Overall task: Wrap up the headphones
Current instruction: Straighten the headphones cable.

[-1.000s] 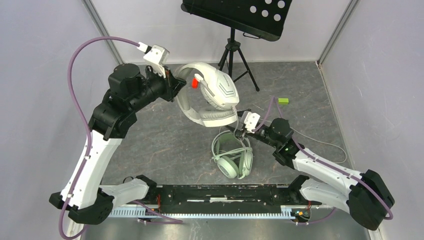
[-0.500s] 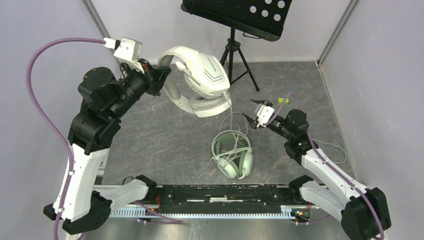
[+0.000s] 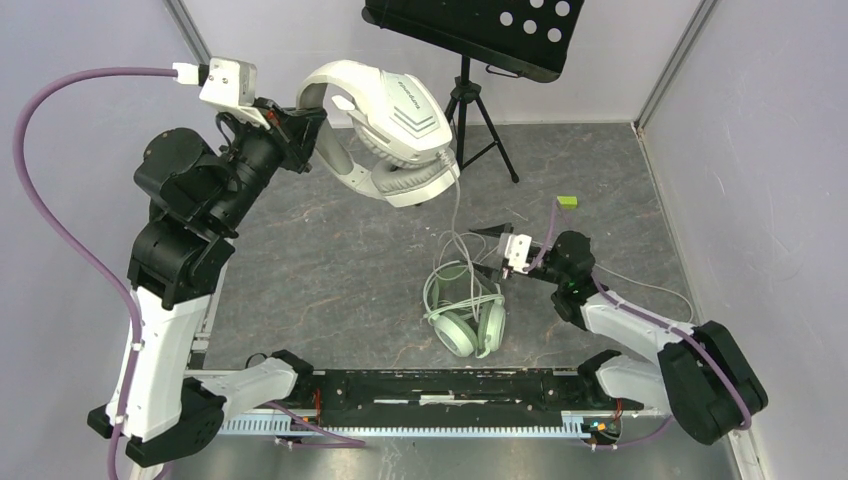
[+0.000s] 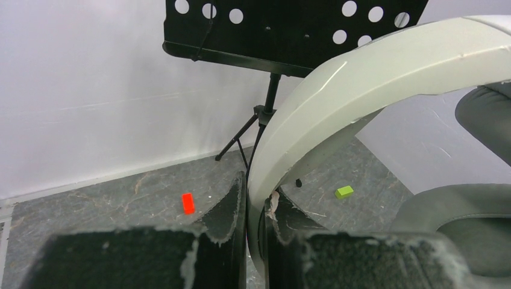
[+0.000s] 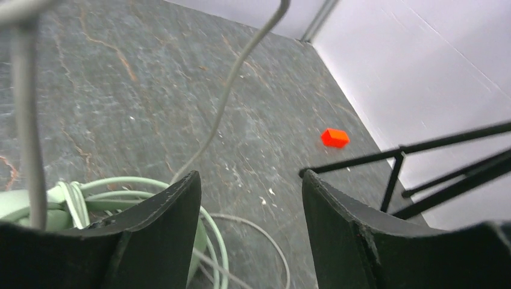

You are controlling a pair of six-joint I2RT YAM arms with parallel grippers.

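Your left hand (image 4: 256, 211) is clamped on the headband of the white-grey headset (image 3: 395, 110), holding it high over the back left of the worktop (image 3: 330, 260). Its thin cable (image 3: 458, 210) hangs loose down to the mint headset (image 3: 462, 325) lying near the front. Your right hand (image 5: 250, 180) sits low just beside the mint one, fingers apart, gripping nothing. I'd judge the wrapping barely begun: the white cable is unwound, and whether the loops of the mint cable (image 5: 138, 180) count as finished I can't tell.
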